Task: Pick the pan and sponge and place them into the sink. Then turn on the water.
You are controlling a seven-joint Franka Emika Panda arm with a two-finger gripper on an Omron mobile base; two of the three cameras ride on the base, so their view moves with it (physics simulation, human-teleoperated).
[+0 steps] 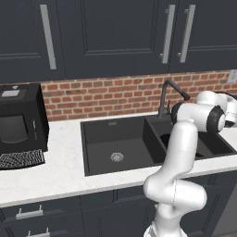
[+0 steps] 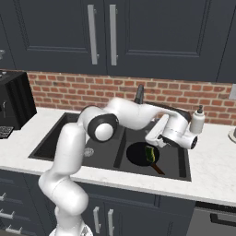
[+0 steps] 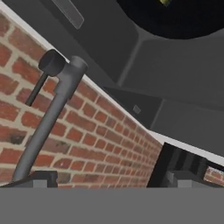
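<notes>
The black pan (image 2: pixel 140 154) lies in the right basin of the black sink (image 1: pixel 115 134), its handle pointing to the front right. On the pan rests the green and yellow sponge (image 2: pixel 150 154). The pan's edge (image 3: pixel 175 17) shows at the top of the hand view. My gripper (image 2: pixel 152 137) hovers over the right basin, turned toward the back wall. In the hand view the gripper (image 3: pixel 111 180) is open, with nothing between its fingertips, and it faces the dark grey faucet (image 3: pixel 48 118) and its lever knob (image 3: pixel 51 62). No water runs from the faucet (image 1: pixel 166 99).
A white soap dispenser (image 2: pixel 197 120) stands on the counter right of the sink. A black countertop appliance (image 1: pixel 21 120) sits at the far left. A brick wall (image 1: pixel 106 95) backs the counter, with dark cabinets above. My arm (image 1: pixel 180 152) hides part of the right basin.
</notes>
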